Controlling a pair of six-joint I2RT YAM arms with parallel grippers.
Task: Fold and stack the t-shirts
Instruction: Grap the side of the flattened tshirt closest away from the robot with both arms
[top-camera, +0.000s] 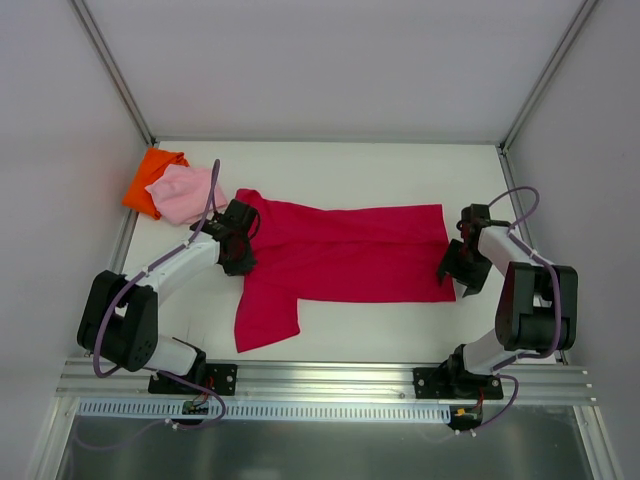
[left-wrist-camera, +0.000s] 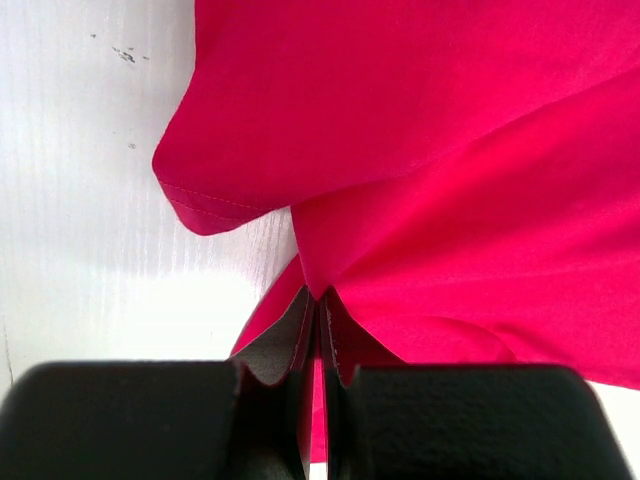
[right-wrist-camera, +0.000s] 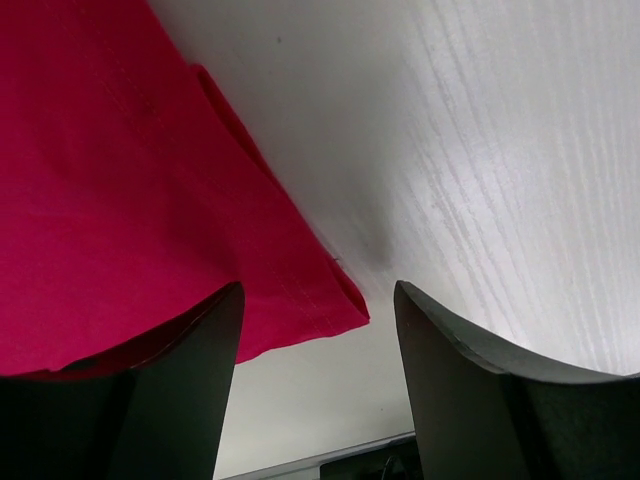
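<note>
At the bottom of the top view both arms are bolted on a metal rail (top-camera: 330, 380). The left arm (top-camera: 170, 265) rises from the lower left, bends at the elbow and reaches up and to the right. The left gripper (top-camera: 237, 245) is at the left end of the crimson t-shirt (top-camera: 340, 255). In the left wrist view its fingers are pressed together and pinch a fold of the red cloth (left-wrist-camera: 318, 300), which rises in creases from the pinch.

The right arm (top-camera: 520, 280) stands at the lower right, folded back on itself, with the wrist turned to the left. The right gripper (top-camera: 458, 270) is low at the lower right corner of the shirt. In the right wrist view its fingers (right-wrist-camera: 190, 390) are spread apart, and the hemmed corner of the cloth lies on the table (right-wrist-camera: 480, 150) between them, nearer to the finger on the right of the frame. I cannot tell if a finger touches the cloth.

The crimson t-shirt lies across the middle of the white table as a long flat band from one gripper to the other. One sleeve points down toward the lower left of the frame, and the cloth is a little bunched at the left gripper.

Further back, in the upper left corner of the table, the pink t-shirt (top-camera: 185, 192) is a small bundle that lies partly over the orange t-shirt (top-camera: 150, 180). The pink one is just beside the crimson shirt's upper left end
</note>
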